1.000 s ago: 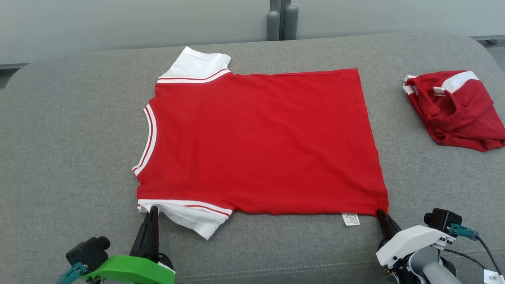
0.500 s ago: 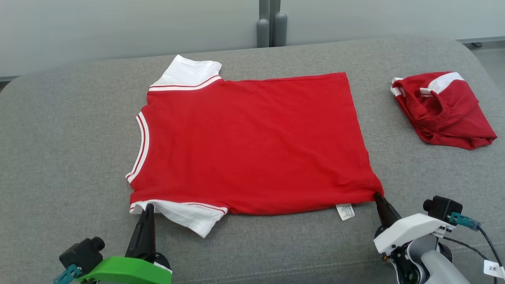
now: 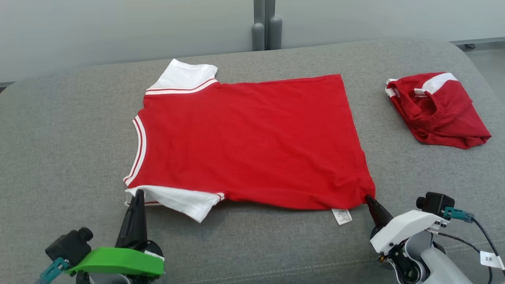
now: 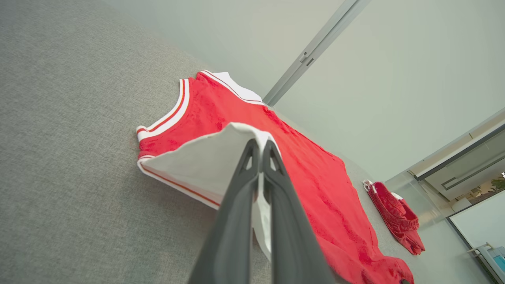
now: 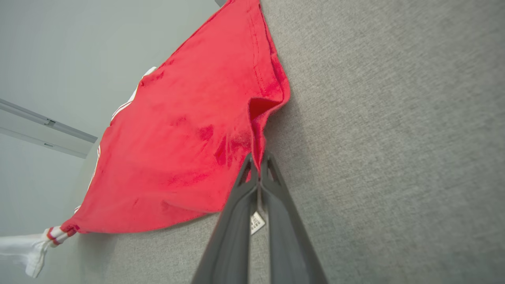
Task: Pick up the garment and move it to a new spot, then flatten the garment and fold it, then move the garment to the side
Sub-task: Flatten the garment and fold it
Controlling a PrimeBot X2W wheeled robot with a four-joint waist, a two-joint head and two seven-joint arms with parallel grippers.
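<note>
just white care label [image 3: 341, 216] on shirt [image 3: 244, 138], illegible

The care label [image 3: 341, 216] on the garment [image 3: 244, 134] bears print too small to read.

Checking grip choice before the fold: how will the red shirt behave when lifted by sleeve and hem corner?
Probably floppy: the shirt puckers where the right gripper pinches its hem corner, so the middle should sag. Likely light: the sleeve tents up on the left gripper's thin fingers. It may cling to the grey cushion.
</note>
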